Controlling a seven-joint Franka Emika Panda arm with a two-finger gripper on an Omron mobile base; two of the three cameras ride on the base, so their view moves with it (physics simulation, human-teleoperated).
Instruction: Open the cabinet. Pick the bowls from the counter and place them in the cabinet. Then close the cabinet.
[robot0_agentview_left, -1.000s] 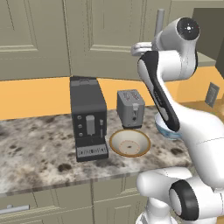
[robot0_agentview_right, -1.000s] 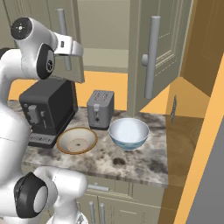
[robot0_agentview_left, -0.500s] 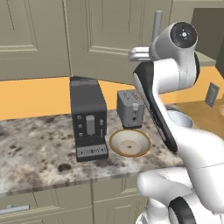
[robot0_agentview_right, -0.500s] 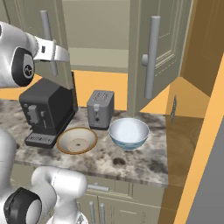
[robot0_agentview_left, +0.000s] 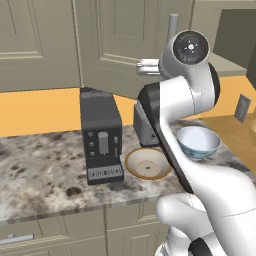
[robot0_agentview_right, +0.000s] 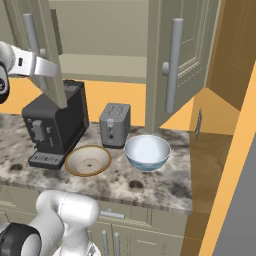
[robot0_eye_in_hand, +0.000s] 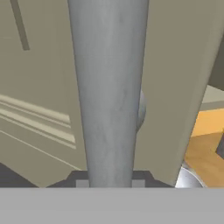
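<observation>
Left base view: cabinet (robot0_agentview_left: 115, 45) above the worktop (robot0_agentview_left: 45, 175), grey-beige raised-panel left door swung out, silver bar handle (robot0_agentview_left: 172, 27) vertical. Tan bowl (robot0_agentview_left: 148, 163) and white-blue bowl (robot0_agentview_left: 198, 142) upright on the worktop, rims up.

Right base view: both doors open, interior shelf (robot0_agentview_right: 107, 65) exposed; right-door handle (robot0_agentview_right: 172, 65) upright; gripper (robot0_agentview_right: 42, 67) at the left-door handle (robot0_agentview_right: 31, 37).

Hand view: handle (robot0_eye_in_hand: 109, 92) running lengthwise up the frame between the fingertips (robot0_eye_in_hand: 81, 180), gripper narrowed around it.
</observation>
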